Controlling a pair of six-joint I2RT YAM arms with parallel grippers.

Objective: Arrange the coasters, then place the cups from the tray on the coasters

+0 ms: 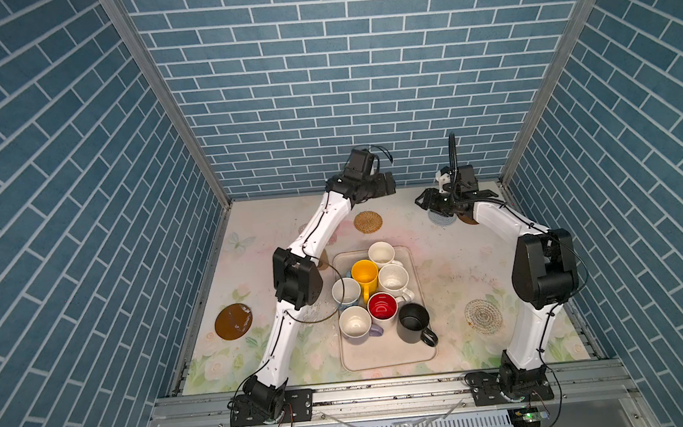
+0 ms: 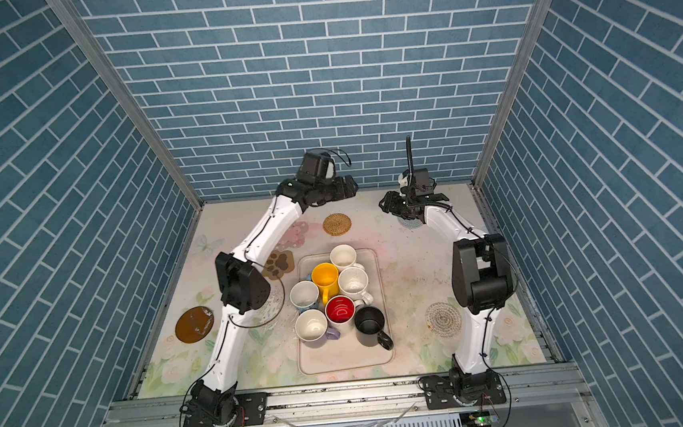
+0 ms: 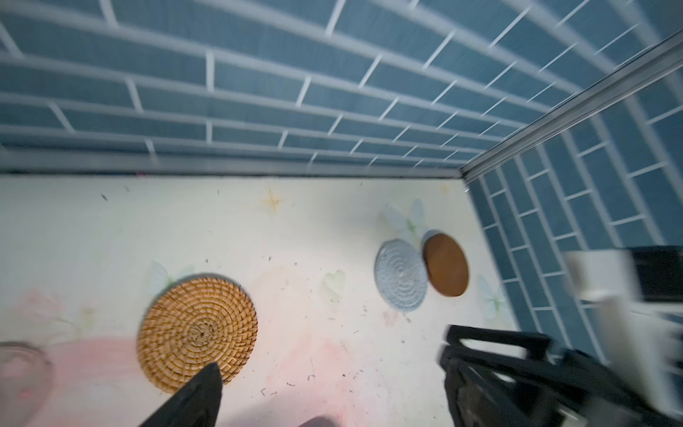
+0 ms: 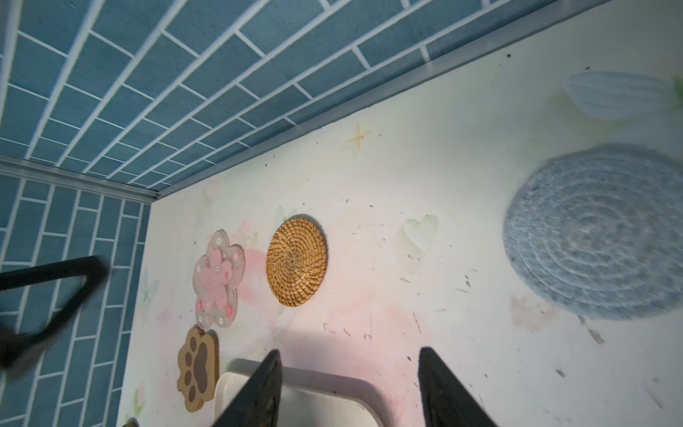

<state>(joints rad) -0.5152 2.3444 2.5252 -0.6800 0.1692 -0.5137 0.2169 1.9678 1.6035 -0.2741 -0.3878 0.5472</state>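
L gripper (image 1: 389, 185) hangs up off the tablecloth (image 1: 453, 272) near the back wall. Its jaws are spread wide w/ nothing btwn them, though only one of its fingers (image 3: 201, 392) shows clearly in the L wrist view. The woven rattan round (image 3: 197, 334) lies flat on the cloth just below and ahead of that finger, untouched. R gripper (image 4: 349, 351) is close by, pointing toward the L one, jaws partly apart and empty, w/ bare cloth btwn them. The pale blue knit round (image 4: 598, 233) lies just beside the R gripper, off to one side of its fingers. A brown disc (image 3: 446, 264) sits edge to edge w/ it on the side away from the L gripper. The pink flower (image 4: 218, 279) and brown paw (image 4: 197, 369) lie beyond the rattan from the R gripper, paw just beside the tray corner. The tray (image 1: 389, 363) sits nearer the robot's base than both grippers, btwn the arms. All seven cups (image 1: 393, 278) stand upright in it, incl. the yellow cup (image 1: 364, 272) and black cup (image 1: 413, 321). The 2nd brown disc (image 1: 233, 321) is well apart from the L gripper. The clear patterned round (image 1: 483, 316) is well apart from the R gripper.
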